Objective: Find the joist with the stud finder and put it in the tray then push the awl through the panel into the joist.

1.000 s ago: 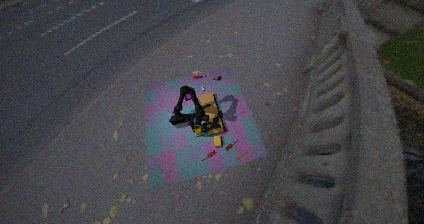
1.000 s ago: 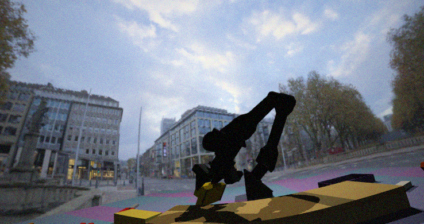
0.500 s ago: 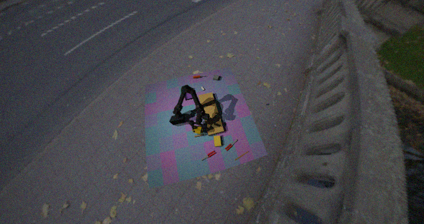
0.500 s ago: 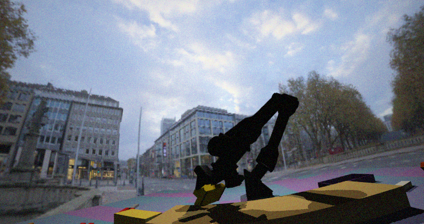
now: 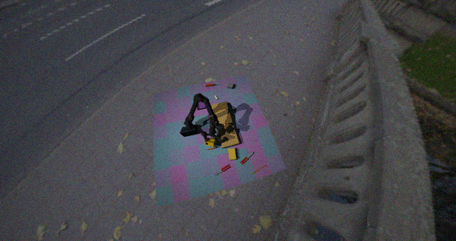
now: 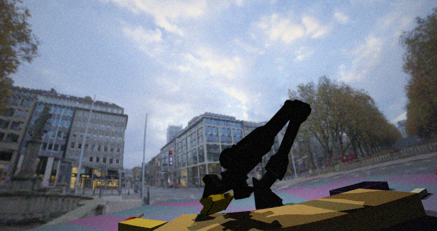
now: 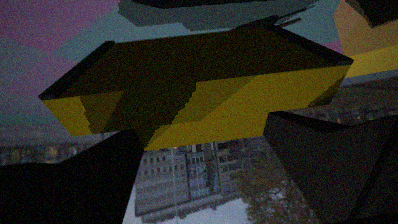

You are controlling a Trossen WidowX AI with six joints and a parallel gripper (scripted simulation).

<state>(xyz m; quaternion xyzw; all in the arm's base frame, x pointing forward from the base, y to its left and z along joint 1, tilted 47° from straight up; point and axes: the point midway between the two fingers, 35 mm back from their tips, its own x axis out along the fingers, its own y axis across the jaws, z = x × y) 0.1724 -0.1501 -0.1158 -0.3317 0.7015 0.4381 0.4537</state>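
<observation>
My gripper (image 5: pixel 214 138) (image 6: pixel 211 193) (image 7: pixel 200 119) is shut on the yellow stud finder (image 5: pixel 210 142) (image 6: pixel 216 204) (image 7: pixel 225 105). The stud finder is tilted and raised, beside the near left corner of the tan floor panel (image 5: pixel 220 105) (image 6: pixel 378 195) in the top view. The dark purple tray (image 5: pixel 201 106) (image 6: pixel 375 185) is by the panel's far end, partly hidden by the arm in the top view. An orange-handled tool with a thin shaft (image 5: pixel 209 84), which looks like the awl, lies at the mat's far edge. Arm shadows cover much of the panel; no hole can be made out.
A yellow block (image 5: pixel 232 154) (image 6: pixel 142 223) lies off the panel's near end. Two red-handled tools (image 5: pixel 225 168) (image 5: pixel 244 160) and a thin orange stick (image 5: pixel 259 169) lie nearer the mat's front. A grey block (image 5: pixel 231 86) and a small white piece (image 5: pixel 216 97) lie beyond the panel.
</observation>
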